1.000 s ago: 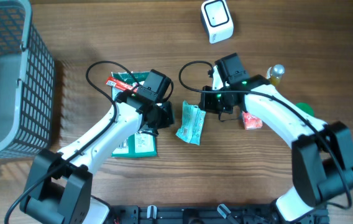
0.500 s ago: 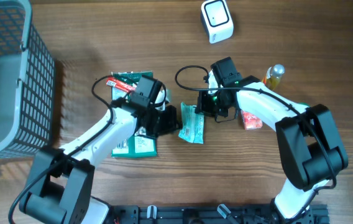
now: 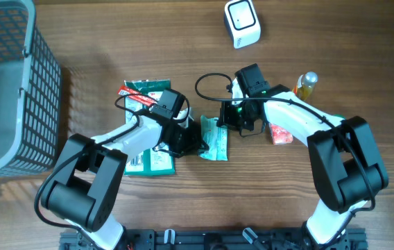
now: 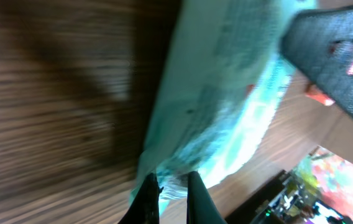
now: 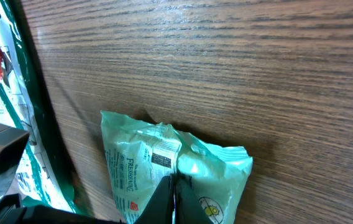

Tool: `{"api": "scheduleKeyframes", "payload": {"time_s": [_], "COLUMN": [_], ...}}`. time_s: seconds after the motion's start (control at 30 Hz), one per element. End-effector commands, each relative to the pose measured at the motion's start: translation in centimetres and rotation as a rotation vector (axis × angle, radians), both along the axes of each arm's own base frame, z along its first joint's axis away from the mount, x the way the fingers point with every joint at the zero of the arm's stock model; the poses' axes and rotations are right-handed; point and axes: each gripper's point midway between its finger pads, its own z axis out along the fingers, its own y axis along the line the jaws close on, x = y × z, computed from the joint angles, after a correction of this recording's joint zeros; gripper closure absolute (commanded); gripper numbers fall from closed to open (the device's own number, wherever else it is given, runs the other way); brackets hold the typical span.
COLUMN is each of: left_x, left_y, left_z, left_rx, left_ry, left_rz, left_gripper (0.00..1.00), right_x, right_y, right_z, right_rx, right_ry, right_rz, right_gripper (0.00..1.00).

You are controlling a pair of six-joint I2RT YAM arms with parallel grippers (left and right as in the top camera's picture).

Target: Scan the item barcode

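Wooden table (image 3: 114,42) in view: grey basket (image 3: 44,104) on the left edge, white scanner (image 3: 242,22) up top, a teal packet (image 3: 218,141) dead centre, green packets (image 3: 152,161) beside it, red packet (image 3: 280,135) and bottle (image 3: 306,82) right.

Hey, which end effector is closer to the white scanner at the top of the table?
Right. The right end effector sits below the white scanner, at the teal packet's right edge. The left end effector is farther away, on the packet's left side.
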Motion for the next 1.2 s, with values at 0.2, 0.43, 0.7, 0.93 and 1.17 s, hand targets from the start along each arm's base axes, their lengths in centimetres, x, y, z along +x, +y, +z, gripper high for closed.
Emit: {"api": "scheduleKeyframes", "payload": {"time_s": [0.2, 0.43, 0.7, 0.93, 1.17], "left_x": [-2.4, 1.9, 2.2, 2.8, 3.5], "left_y": [5.5, 4.7, 4.7, 2.5, 1.6], "left_z": [-2.4, 9.3, 9.5, 5.8, 3.2], "left_rx": [0.283, 0.174, 0.184, 0.205, 0.220], "left_ry": [0.062, -0.325, -0.354, -0.321, -0.311], "left_rz": [-0.010, 0.058, 0.059, 0.001, -0.013], "left_gripper": [0.96, 0.96, 0.95, 0.96, 0.96], "right_x": [-0.5, 0.0, -1.6, -2.8, -4.1], "right_y": [-0.5, 0.7, -2.7, -4.4, -4.8], "right_z": [-1.7, 0.9, 4.0, 3.1, 1.2], "right_rx": [-0.036, 0.036, -0.089, -0.183, -0.191], "right_ry": [0.033, 0.003, 0.027, 0.088, 0.122], "right_rz": [-0.004, 0.067, 0.044, 0.003, -0.017], "right_gripper": [0.95, 0.71, 0.50, 0.47, 0.44]}}
